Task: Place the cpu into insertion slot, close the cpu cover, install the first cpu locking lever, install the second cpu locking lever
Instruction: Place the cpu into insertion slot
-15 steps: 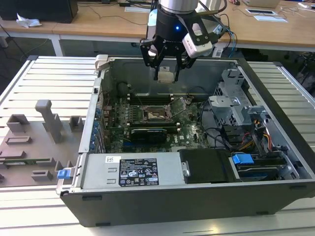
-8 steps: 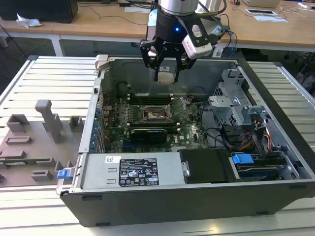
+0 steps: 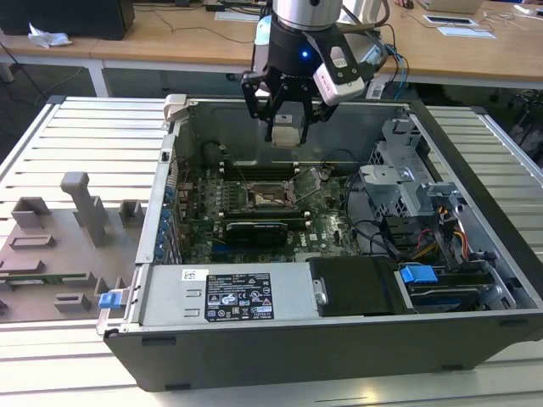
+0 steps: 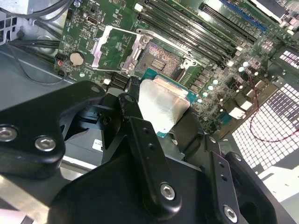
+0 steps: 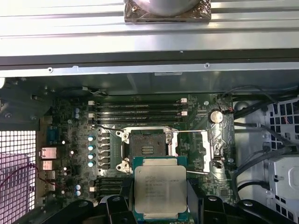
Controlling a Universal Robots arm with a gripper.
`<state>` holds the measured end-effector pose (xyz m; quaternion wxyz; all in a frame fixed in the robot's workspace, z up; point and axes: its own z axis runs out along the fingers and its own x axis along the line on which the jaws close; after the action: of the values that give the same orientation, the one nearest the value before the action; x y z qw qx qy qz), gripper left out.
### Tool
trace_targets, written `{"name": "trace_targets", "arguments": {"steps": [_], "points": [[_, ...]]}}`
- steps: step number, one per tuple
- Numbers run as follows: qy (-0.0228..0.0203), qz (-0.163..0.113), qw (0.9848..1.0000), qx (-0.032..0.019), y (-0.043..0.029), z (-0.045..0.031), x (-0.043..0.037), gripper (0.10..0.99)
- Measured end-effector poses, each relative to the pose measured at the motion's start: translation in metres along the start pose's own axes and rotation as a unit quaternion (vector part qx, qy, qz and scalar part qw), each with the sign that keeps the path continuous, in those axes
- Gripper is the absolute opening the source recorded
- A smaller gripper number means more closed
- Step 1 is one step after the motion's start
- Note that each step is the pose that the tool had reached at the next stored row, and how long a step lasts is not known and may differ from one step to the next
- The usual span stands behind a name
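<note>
My gripper (image 3: 287,127) hangs above the open computer case, shut on the cpu (image 3: 287,135), a flat square chip with a silvery top. The chip (image 5: 160,189) sits between the black fingers (image 5: 117,207) in both wrist views, level and face up. Below it on the green motherboard (image 3: 327,233) lies the insertion slot (image 3: 271,197), a dark square socket (image 5: 147,148) with a metal rim, uncovered. The cpu cover (image 5: 197,150), a silvery frame plate, is flipped open beside the socket (image 4: 161,58); in the second wrist view this cover (image 4: 114,49) stands raised at an angle next to it.
Long black memory slots (image 5: 138,109) run beside the socket. A black card (image 3: 254,231) stands in front of it. The power supply (image 3: 229,295), drive cage (image 3: 407,182) and cables (image 3: 382,233) line the case. A grey fixture plate (image 3: 59,246) lies at the exterior view's left.
</note>
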<state>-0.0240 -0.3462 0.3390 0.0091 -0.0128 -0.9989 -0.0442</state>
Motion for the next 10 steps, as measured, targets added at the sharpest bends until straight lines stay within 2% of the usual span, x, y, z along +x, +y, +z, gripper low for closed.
{"name": "trace_targets", "arguments": {"steps": [10], "points": [[0.0, 0.0, 1.0, 0.0, -0.0004, 0.0048, -0.0001, 0.541]]}}
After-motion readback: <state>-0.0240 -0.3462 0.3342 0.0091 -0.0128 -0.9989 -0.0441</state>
